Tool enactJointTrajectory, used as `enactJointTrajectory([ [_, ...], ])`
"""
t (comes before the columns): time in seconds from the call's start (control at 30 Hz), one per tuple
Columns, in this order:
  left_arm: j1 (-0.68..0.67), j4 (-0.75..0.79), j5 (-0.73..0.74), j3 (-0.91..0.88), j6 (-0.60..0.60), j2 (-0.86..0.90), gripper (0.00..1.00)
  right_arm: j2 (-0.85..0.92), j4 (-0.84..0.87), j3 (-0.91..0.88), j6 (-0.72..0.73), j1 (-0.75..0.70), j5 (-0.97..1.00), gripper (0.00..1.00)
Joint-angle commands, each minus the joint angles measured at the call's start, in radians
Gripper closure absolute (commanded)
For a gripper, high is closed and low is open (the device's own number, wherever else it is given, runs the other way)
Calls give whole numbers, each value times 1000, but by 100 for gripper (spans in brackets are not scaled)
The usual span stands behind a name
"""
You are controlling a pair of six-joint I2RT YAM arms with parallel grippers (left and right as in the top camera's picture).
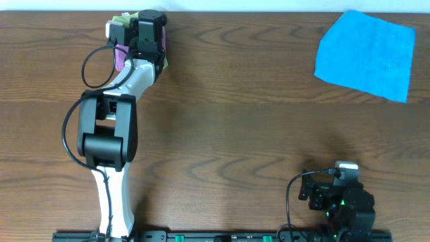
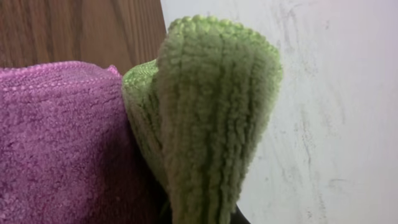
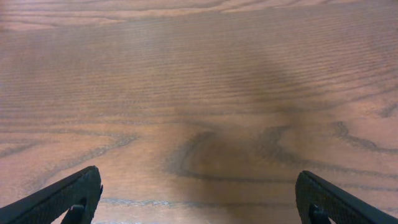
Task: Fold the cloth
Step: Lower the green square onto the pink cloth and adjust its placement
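Careful: your left gripper (image 1: pixel 139 25) looks clenched on the cloth (image 2: pixel 211 124), which touches the purple cloth (image 2: pixel 56 143). Lifting may drag both. Right gripper (image 3: pixel 198 179) sits released.

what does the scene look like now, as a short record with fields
the cloth: lime green, bunched upright beside the purple cloth
left claw: far left corner, seems shut on the cloth, fingers hidden
right claw: open, low over the table, near edge
blue cloth: flat, far right corner, untouched
fold: not yet done
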Motion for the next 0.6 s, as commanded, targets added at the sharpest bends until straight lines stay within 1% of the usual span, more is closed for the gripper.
enactJointTrajectory([
  [0.0,-8,-17,-5,18,3,-45,94,-9,-2,-7,15,-5,-4,1],
  [0.17,-13,-35,-7,18,-6,-45,94,-9,-2,-7,15,-5,-4,1],
  [0.23,-14,-55,-8,18,-32,-47,94,-9,-2,-7,15,-5,-4,1],
  [0.3,-17,-70,-8,18,-62,-47,91,-9,-2,-7,15,-5,-4,1],
  [0.33,-18,-74,-8,18,-71,-47,87,-9,-2,-7,15,-5,-4,1],
  [0.37,-19,-79,-8,18,-76,-47,87,-9,-2,-7,15,-5,-4,1],
  [0.57,-20,-133,-8,18,-93,-63,89,-9,-2,-7,15,-5,-4,1],
])
